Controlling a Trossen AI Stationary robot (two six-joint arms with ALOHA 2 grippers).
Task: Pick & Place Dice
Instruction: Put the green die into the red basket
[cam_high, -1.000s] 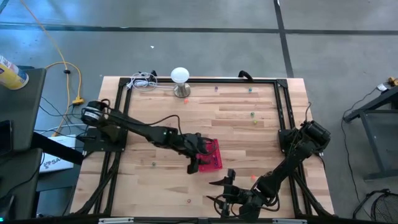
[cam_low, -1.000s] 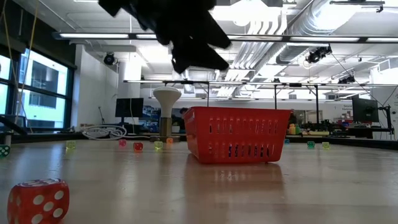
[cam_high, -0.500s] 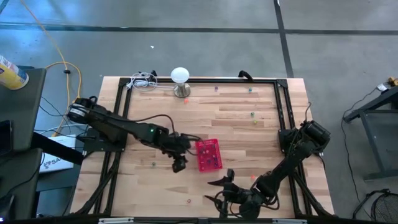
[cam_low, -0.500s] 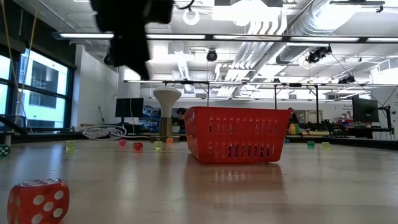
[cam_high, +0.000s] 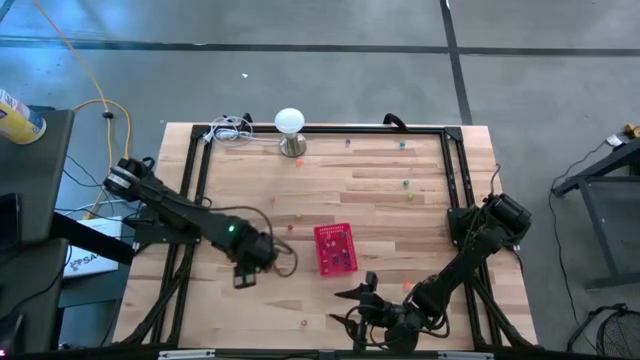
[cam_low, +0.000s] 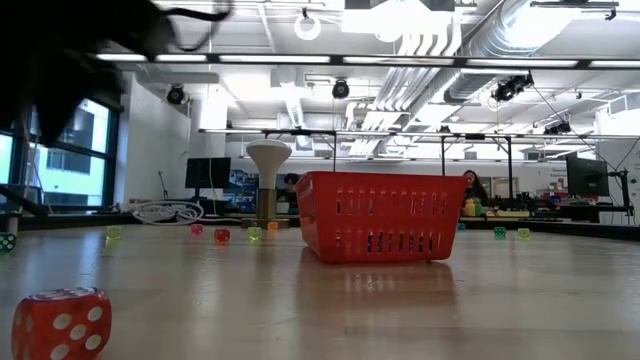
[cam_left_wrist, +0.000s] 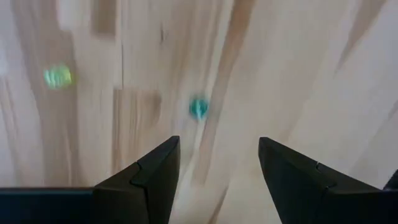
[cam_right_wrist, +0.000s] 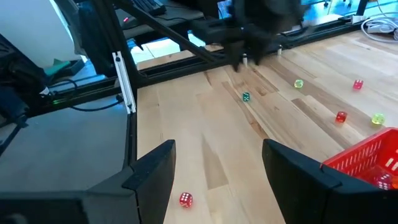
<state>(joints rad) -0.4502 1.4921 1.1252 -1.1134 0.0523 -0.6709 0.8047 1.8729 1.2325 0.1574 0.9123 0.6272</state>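
Observation:
Small dice in mixed colours lie scattered on the wooden table. A teal die (cam_left_wrist: 198, 108) and a green die (cam_left_wrist: 58, 76) show ahead of my left gripper (cam_left_wrist: 219, 146), which is open and hovers over bare wood left of the red basket (cam_high: 335, 248). In the high view the left gripper (cam_high: 243, 279) is near a green die (cam_high: 247, 264). A few dice show inside the basket (cam_right_wrist: 373, 155). My right gripper (cam_right_wrist: 217, 149) is open and waits near the table's near edge, with a red die (cam_right_wrist: 185, 199) close in front of it.
A white dome-topped lamp (cam_high: 290, 128) stands at the far edge beside a coil of cable (cam_high: 230, 130). More dice lie toward the far right (cam_high: 406, 183). A black frame (cam_high: 455, 170) borders the table. A large red die (cam_low: 60, 320) sits close to the low camera.
My left gripper has moved from the basket's left side toward the table's left and near edge, and the arm has drawn back with it. The basket and the right arm have stayed in place.

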